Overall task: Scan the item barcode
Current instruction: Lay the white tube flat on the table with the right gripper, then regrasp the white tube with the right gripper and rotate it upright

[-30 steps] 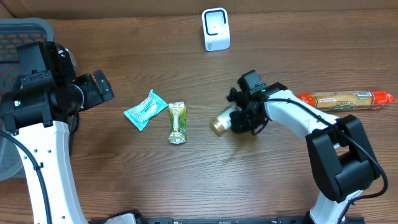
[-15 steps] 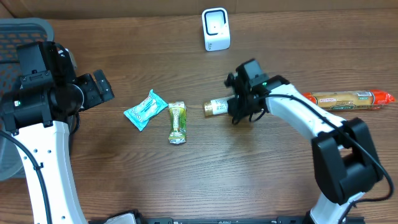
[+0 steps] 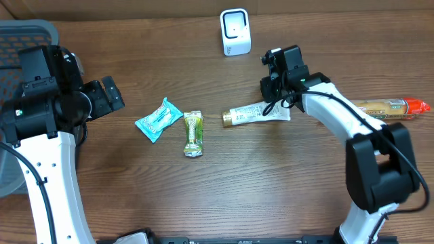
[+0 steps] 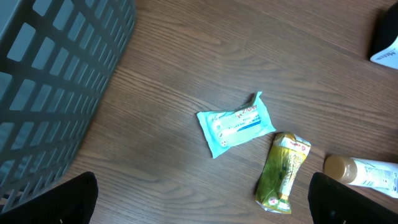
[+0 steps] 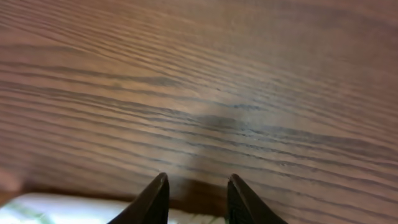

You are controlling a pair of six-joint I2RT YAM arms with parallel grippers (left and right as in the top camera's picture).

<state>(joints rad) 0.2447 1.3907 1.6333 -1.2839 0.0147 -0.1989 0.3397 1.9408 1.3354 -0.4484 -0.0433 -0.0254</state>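
Brown wood with a clear grain makes the bench [image 3: 271, 176], and all things lie on it. The task's thing is a tube [image 3: 252, 114]. It has a white body with some green print and a round gold cap. It lies flat near the middle of the bench, the cap to the left and the flat end to the right. I cannot see a barcode on it in any view. In the left wrist view only its cap end shows, at the right border [image 4: 364, 173].

The right hand [image 3: 274, 95] is over the flat end of the tube. In its own camera the two dark fingers [image 5: 154, 200] stand a little apart, with wood grain visible in the gap between them, and the white tube is at the bottom border under the tips. So this hand is slightly open and grips nothing. The left hand [image 3: 108, 97] is far at the left side, spread fully open and empty.

The white scanner [image 3: 235, 32] stands upright at the far edge, well apart from the tube. Just left of the cap lies a green and yellow packet [image 3: 194, 133], and beside it a teal packet [image 3: 158, 119]. A long orange roll [image 3: 388, 108] lies to the right, partly behind the right arm. A grey basket [image 3: 24, 37] is in the left corner.
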